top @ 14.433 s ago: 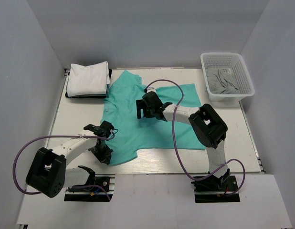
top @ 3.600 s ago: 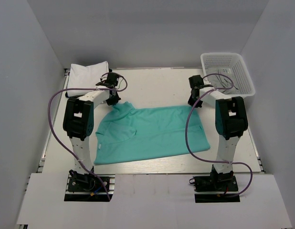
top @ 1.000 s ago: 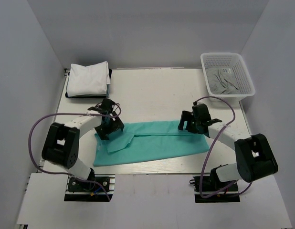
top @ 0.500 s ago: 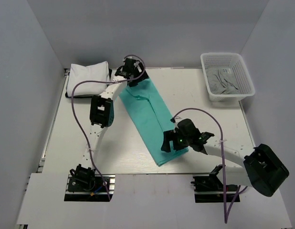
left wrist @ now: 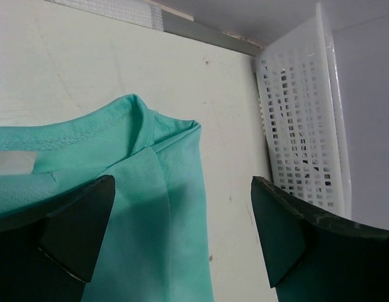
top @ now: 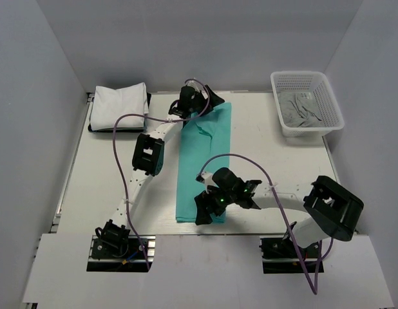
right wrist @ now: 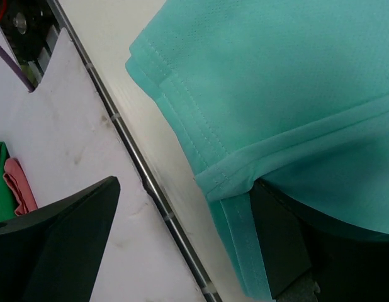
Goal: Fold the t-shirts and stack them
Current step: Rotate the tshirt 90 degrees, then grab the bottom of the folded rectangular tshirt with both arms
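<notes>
we are seeing the teal shirt (top: pixel 205 161) lying on the bench (top: pixel 102 174) as a long narrow strip, with its collar (left wrist: pixel 135 116) toward the far edge and its hem (right wrist: pixel 194 141) toward the near edge. we are judging that it is lying lengthwise so that each end is falling under one arm, ready for an end-to-end fold. the left jaws are standing spread wide over the collar end, and the right jaws are gaping just as wide at the hem corner. neither is pinching cloth that we are able to see. the white stack (top: pixel 118 106) is sitting at the far left, probably as this shirt's destination. the basket (top: pixel 312 131) at the far right is holding more crumpled cloth (top: pixel 301 109). from above, both jaws are hiding the strip's ends. in the right wrist view one finger (right wrist: pixel 295 251) is meeting the hem, and we are not able to tell whether it is lying under the cloth or beside it.
</notes>
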Action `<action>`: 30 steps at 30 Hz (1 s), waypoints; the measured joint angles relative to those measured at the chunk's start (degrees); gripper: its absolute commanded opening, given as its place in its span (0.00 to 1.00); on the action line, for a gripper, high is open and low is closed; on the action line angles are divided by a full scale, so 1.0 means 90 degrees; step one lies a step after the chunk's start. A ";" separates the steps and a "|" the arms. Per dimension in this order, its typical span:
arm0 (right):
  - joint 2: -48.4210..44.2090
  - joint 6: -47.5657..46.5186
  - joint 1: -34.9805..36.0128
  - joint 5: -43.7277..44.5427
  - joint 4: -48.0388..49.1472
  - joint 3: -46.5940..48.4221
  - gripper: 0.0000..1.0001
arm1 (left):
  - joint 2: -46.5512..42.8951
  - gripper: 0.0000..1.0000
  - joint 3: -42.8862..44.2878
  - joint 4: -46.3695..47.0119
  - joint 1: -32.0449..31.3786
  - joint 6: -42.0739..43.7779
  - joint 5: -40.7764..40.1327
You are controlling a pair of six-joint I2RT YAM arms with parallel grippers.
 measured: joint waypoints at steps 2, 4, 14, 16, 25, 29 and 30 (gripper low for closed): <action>0.0172 -0.0015 0.0097 -0.0012 -0.0017 0.0163 0.90 | -0.0002 1.00 -0.0036 0.0056 -0.0036 0.0024 -0.0019; 0.0233 -0.0017 0.0172 0.0036 -0.0049 0.0243 0.90 | -0.0032 1.00 -0.0061 0.0041 -0.0058 0.0102 -0.0095; -0.0542 -0.0029 0.0379 0.1018 -0.1535 0.0534 0.90 | -0.1042 1.00 -0.0687 -0.1166 -0.0056 0.0998 -0.0556; -0.0848 0.0046 0.0384 0.1328 -0.1695 0.0568 0.90 | -0.1817 1.00 -0.1239 -0.1625 -0.0027 0.1324 -0.0658; -0.1246 0.0733 0.0284 0.2786 -0.2314 0.0631 0.90 | -0.8053 1.00 -0.6033 -0.2280 -0.0126 0.2198 -0.1304; -0.1270 0.1088 0.0175 0.2948 -0.2601 0.0532 0.90 | -1.0533 1.00 -0.9078 -0.2147 -0.0369 0.1797 -0.1404; -0.1297 0.1166 0.0155 0.2948 -0.2645 0.0459 0.90 | -1.0819 1.00 -0.9697 -0.2302 -0.0415 0.1693 -0.1392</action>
